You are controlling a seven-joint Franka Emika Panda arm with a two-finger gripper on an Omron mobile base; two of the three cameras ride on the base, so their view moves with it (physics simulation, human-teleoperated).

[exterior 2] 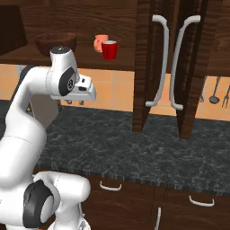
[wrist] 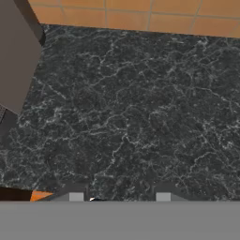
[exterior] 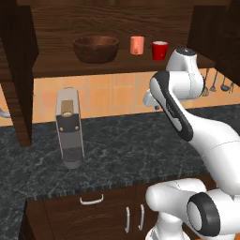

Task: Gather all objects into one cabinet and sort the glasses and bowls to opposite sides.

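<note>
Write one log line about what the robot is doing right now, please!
arm: raised over counter | fingers: holding nothing visible | shelf: bowl left, pink cup and red cup right | cabinet doors: open

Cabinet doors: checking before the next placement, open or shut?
Open: the doors stand edge-on, and the bowl and cups sit exposed on the shelf.

One wooden bowl (exterior: 95, 48), one pink cup (exterior: 137, 45), one red cup (exterior: 160, 50), one coffee machine (exterior: 70, 127).
</note>
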